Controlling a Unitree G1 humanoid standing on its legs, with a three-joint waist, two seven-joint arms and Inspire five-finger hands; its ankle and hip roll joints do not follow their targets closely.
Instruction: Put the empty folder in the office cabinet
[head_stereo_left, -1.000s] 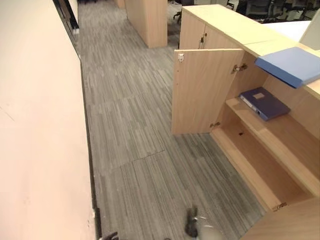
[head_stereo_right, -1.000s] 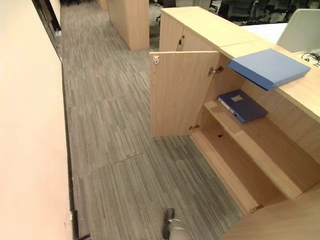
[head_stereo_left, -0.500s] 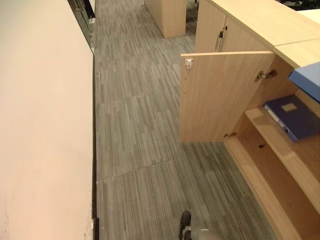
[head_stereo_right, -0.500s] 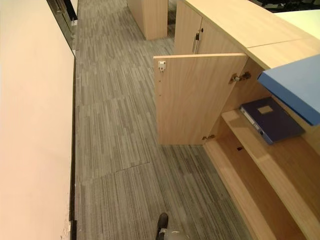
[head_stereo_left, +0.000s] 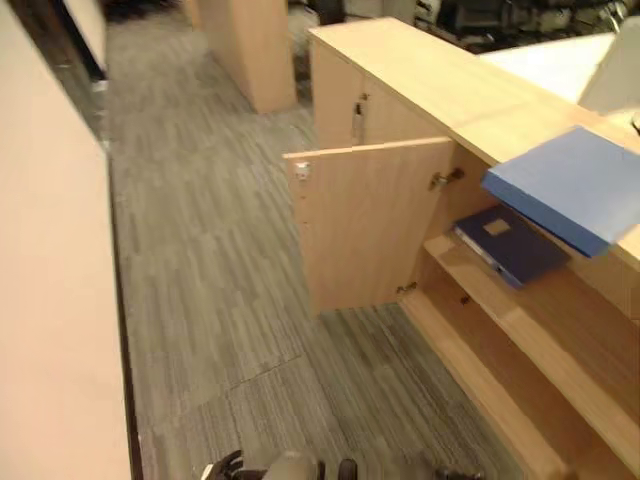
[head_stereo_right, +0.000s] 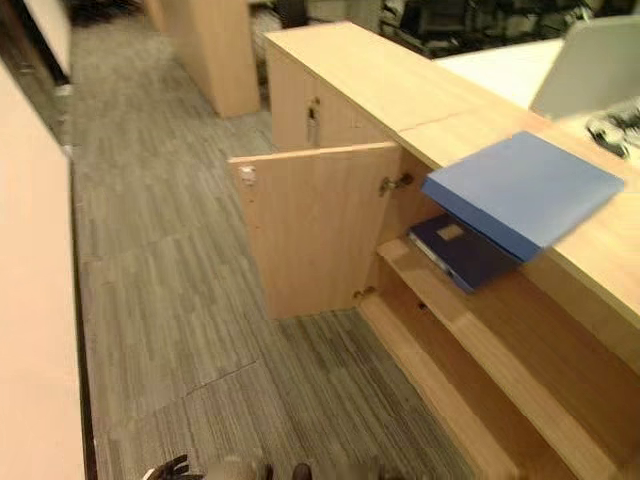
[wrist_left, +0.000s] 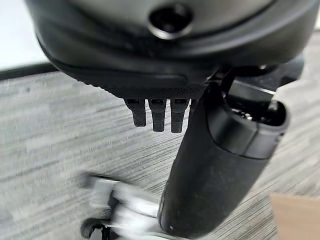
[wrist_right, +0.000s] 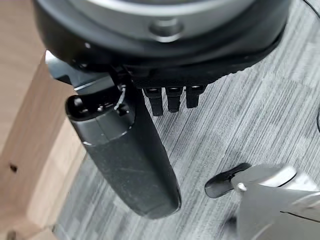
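A light blue folder (head_stereo_left: 570, 185) lies flat on top of the wooden office cabinet (head_stereo_left: 430, 75), one edge jutting out over the open compartment. The cabinet's door (head_stereo_left: 370, 225) stands swung open towards the aisle. Inside, a dark blue binder (head_stereo_left: 505, 243) lies flat on the upper shelf (head_stereo_left: 540, 320); the lower shelf (head_stereo_right: 440, 390) is bare. My left hand (wrist_left: 165, 55) hangs over the grey carpet, fingers (wrist_left: 160, 112) straight, holding nothing. My right hand (wrist_right: 165, 45) hangs the same way beside the cabinet's base, open, with its thumb (wrist_right: 125, 160) sticking out.
A pale wall (head_stereo_left: 50, 330) runs along the left of the carpeted aisle (head_stereo_left: 210, 280). A second wooden unit (head_stereo_left: 250, 50) stands further down. The neighbouring cabinet doors (head_stereo_left: 340, 110) are closed. A white desk and chair back (head_stereo_right: 590, 70) sit beyond the counter.
The whole picture has swung, so the camera moved: the cabinet and the light blue folder now sit further into view. Neither folder has moved.
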